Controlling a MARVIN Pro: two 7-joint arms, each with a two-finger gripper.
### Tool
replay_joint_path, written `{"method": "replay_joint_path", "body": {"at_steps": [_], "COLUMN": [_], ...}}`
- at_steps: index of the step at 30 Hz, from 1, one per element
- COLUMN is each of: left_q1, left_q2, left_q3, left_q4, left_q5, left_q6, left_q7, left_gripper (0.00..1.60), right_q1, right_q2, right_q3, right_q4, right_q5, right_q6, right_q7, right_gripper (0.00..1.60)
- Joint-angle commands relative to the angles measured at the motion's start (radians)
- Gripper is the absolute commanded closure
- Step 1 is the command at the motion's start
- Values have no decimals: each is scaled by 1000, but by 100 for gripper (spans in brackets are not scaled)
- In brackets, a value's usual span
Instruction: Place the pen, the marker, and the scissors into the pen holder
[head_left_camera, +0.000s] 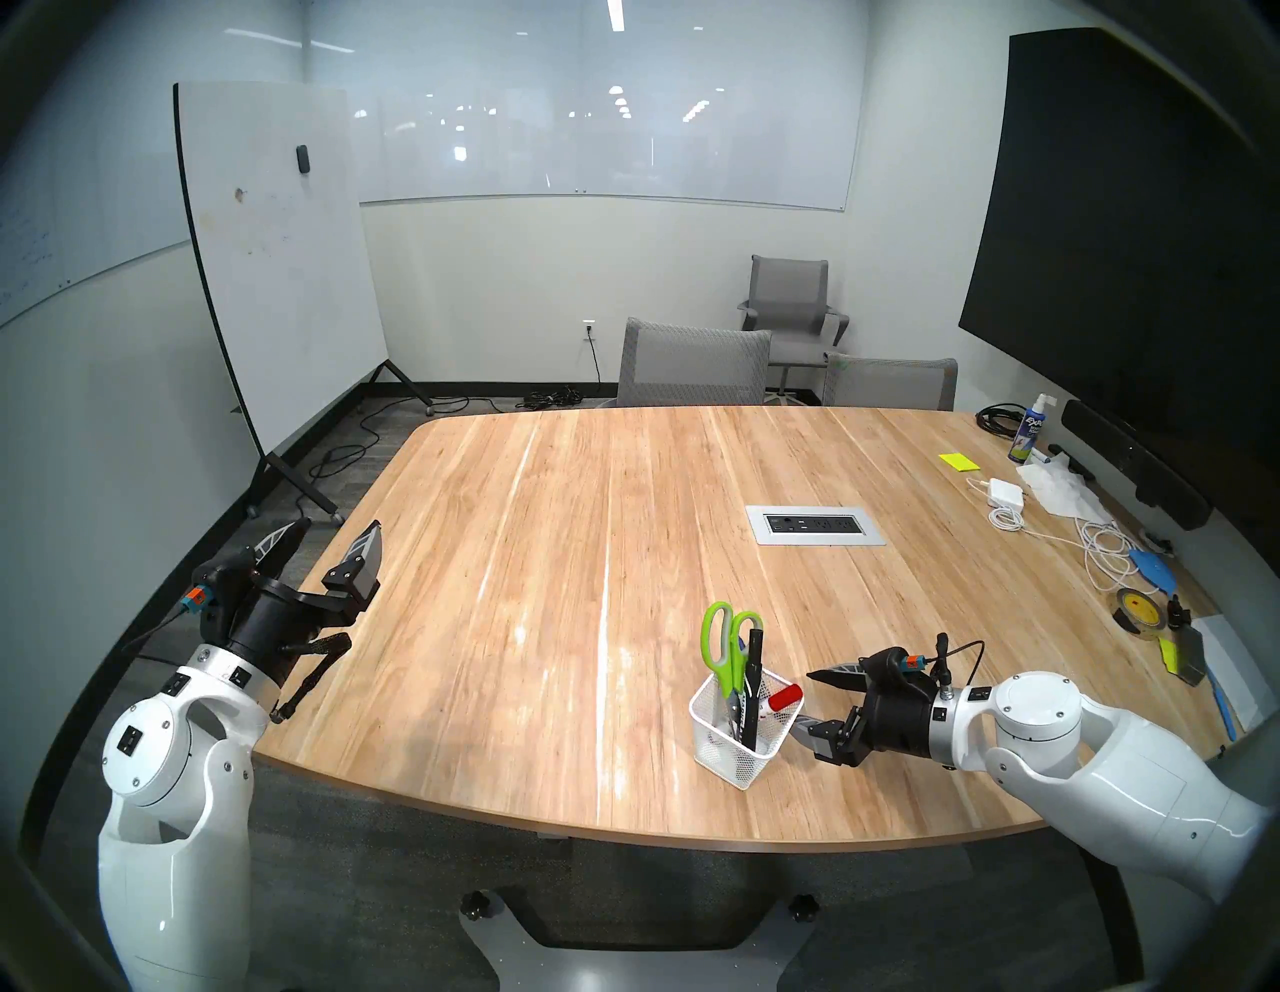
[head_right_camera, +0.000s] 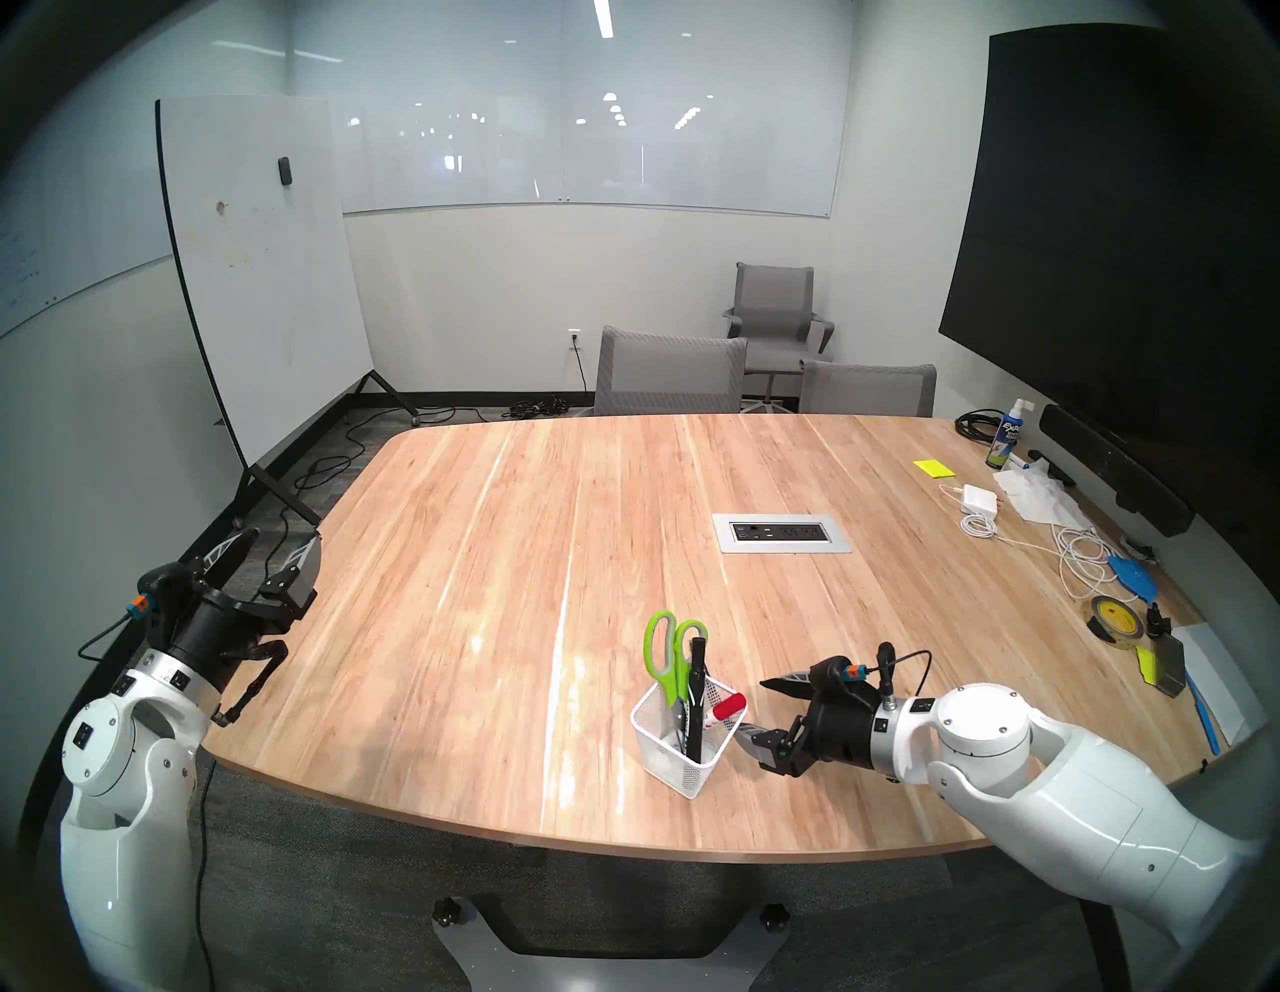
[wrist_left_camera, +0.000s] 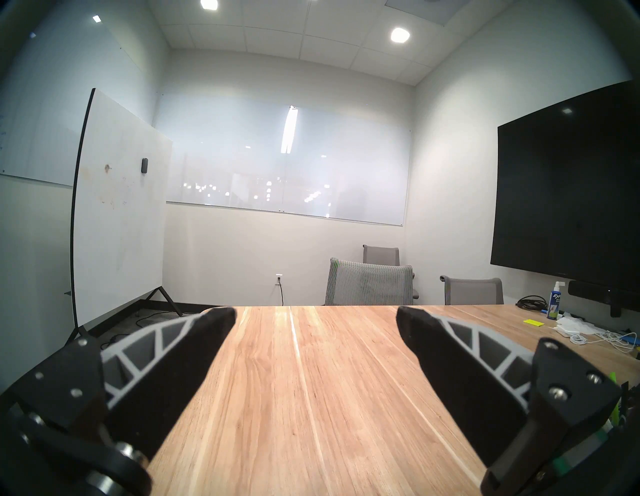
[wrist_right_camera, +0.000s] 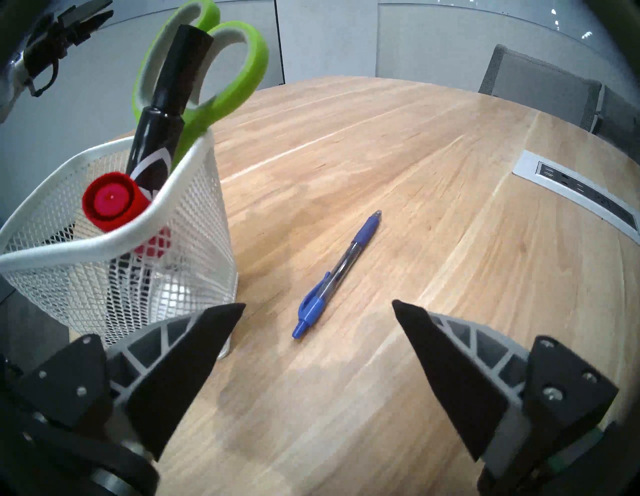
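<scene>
Pen on the table, scissors and markers in the cup, both grippers empty.

The white mesh pen holder (wrist_right_camera: 194, 221) stands near the table's (head_left_camera: 526, 554) front edge, holding the green-handled scissors (wrist_right_camera: 221, 69), a black marker (wrist_right_camera: 162, 114) and a red-capped marker (wrist_right_camera: 110, 202). The blue pen (wrist_right_camera: 334, 275) lies flat on the wood just beside the holder, apart from it. The right gripper (wrist_right_camera: 318, 308) hovers near the pen, jaws spread wide. The left gripper (wrist_left_camera: 316, 313) sits well apart at the table's left edge, also wide.
</scene>
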Motion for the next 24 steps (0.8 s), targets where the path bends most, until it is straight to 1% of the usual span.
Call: {"method": "replay_joint_path", "body": {"at_steps": [1,6,10,17,24], "left_q1": [-2,-3,-3,-4,-4], "left_q2": [0,-1,-2,-4,-6], "left_q3": [-2,-3,-3,-4,-5], "left_q4": [-22,-21,-22,-22,-22], "left_q5": [-1,0,0,2,3], "left_q6": [-1,0,0,1,2], "left_q7": [-1,-2,-3,-4,-6], "left_gripper": [0,0,0,0,0], "right_q1": [68,94,103,99,123], "right_q2": [-53,-83,-91,-87,-108], "right_q3": [-13,-33,-38,-6,-5], "right_q4": [-19,-23,-17,-2,35], "right_q5": [-16,-36,-46,-37,-61], "right_q6": [20,36,41,40,39], "right_q7": [-2,-6,-12,-40,-60], "right_gripper": [0,0,0,0,0]}}
